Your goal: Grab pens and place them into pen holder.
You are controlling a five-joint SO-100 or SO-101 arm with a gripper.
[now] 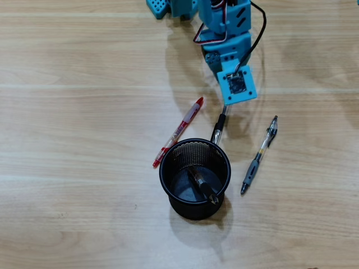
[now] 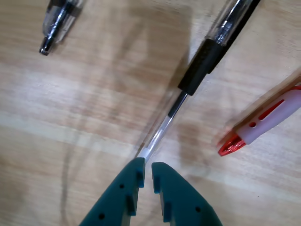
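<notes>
In the overhead view the black mesh pen holder [image 1: 168,185] stands upright with a black pen [image 1: 201,182] leaning inside it. My gripper [image 2: 147,164] hangs just behind the holder, its jaws nearly together on the end of a clear pen with a black sleeve [image 2: 200,66]. That pen [image 1: 217,131] points toward the holder's rim. A red and clear pen [image 1: 180,130] lies to the holder's left; its red end [image 2: 231,146] shows in the wrist view. A grey-sleeved pen [image 1: 259,156] lies to the right, one end [image 2: 57,22] visible at the wrist view's upper left.
The blue arm [image 1: 224,33] reaches in from the top edge of the overhead view, with a black cable looping on its right. The wooden table [image 1: 73,140] stretches all around.
</notes>
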